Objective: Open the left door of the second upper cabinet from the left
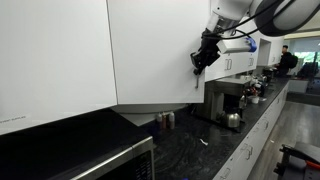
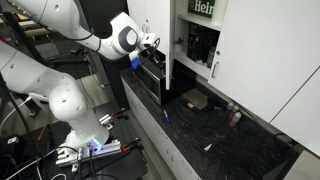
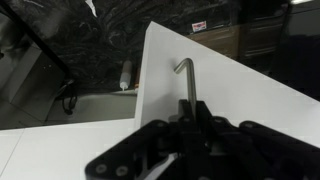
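Observation:
My gripper (image 3: 190, 112) is shut on the slim silver handle (image 3: 185, 78) of the left door (image 3: 230, 100), a glossy white panel. In an exterior view the gripper (image 1: 203, 58) sits at the right edge of that door (image 1: 155, 50), low down. In an exterior view the gripper (image 2: 150, 46) holds the door (image 2: 168, 50), which shows edge-on and swung out from the second upper cabinet (image 2: 195, 40). The cabinet's dark inside shows a box. The twin door (image 2: 270, 60) is closed, with its own handle (image 2: 213, 68).
A black countertop (image 1: 190, 145) runs under the cabinets, with a coffee machine (image 1: 222, 100), a kettle (image 1: 233, 120) and a microwave (image 1: 120, 165). A person (image 1: 287, 60) is at the far end. My white arm (image 2: 60, 100) fills the floor side.

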`<move>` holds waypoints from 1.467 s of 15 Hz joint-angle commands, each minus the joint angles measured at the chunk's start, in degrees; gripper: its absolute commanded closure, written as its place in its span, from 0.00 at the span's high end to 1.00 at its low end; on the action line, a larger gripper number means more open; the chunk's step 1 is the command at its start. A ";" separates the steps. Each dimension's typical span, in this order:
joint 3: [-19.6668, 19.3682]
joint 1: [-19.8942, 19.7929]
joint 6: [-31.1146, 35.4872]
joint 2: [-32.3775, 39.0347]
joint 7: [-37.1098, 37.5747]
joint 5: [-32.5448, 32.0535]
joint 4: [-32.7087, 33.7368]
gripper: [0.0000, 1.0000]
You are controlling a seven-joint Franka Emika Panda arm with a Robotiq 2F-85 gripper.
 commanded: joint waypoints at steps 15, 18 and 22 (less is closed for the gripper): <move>6.78 -0.08 -23.47 -8.69 -36.78 30.12 4.82 0.98; 4.49 2.29 -30.39 -9.10 -43.86 36.90 6.74 1.00; 2.91 1.83 -36.68 -10.27 -47.28 41.25 7.99 1.00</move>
